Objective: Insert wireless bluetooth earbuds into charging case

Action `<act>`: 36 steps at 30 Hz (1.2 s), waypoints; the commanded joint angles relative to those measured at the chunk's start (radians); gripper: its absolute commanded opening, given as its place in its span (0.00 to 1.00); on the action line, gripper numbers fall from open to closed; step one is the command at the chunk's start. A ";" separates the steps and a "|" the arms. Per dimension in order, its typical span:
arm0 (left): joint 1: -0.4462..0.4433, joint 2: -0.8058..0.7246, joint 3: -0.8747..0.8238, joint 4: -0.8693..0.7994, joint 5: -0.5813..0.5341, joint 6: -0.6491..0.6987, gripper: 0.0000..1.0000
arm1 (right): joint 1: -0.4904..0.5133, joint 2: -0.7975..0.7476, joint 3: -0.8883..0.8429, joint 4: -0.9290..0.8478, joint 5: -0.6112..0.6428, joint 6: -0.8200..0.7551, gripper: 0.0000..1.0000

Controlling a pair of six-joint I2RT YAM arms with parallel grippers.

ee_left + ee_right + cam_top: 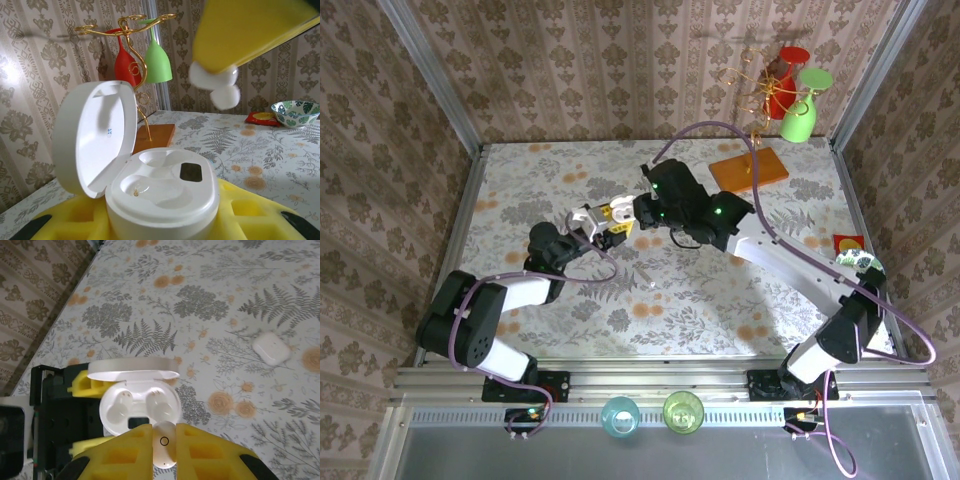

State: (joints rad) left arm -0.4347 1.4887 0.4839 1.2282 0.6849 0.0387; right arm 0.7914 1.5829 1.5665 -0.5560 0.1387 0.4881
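Note:
The white charging case [165,192] sits between my left gripper's [162,222] yellow fingers, lid [95,137] swung open and both sockets empty. My right gripper [164,440] is shut on a white earbud [164,447], held just above the case's [140,407] front edge. Seen from the left wrist, that earbud [220,85] hangs under a yellow finger [245,30] above the case. From above, the left gripper [588,222] and the right gripper [618,215] meet at the table's middle. A small closed white case [271,347] lies on the tablecloth, apart from both grippers.
A gold glass rack on an orange base [748,170] holds a red glass [782,90] and a green glass [800,115] at the back right. A patterned bowl [860,262] and a red packet [848,241] sit at the right edge. Two cups [620,414] stand by the arm bases.

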 commanded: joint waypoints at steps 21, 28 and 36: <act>-0.015 0.013 0.015 0.043 -0.011 0.027 0.30 | 0.023 0.120 0.076 0.078 -0.113 -0.008 0.15; -0.015 0.014 0.015 0.043 -0.028 0.027 0.30 | 0.026 0.129 0.072 0.082 -0.136 0.009 0.15; -0.015 0.023 0.020 0.044 -0.033 0.021 0.30 | 0.027 0.113 0.057 0.079 -0.118 0.011 0.24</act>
State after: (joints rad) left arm -0.4446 1.4952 0.4839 1.2293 0.6575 0.0494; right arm 0.8078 1.7027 1.6093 -0.4778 0.0280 0.4980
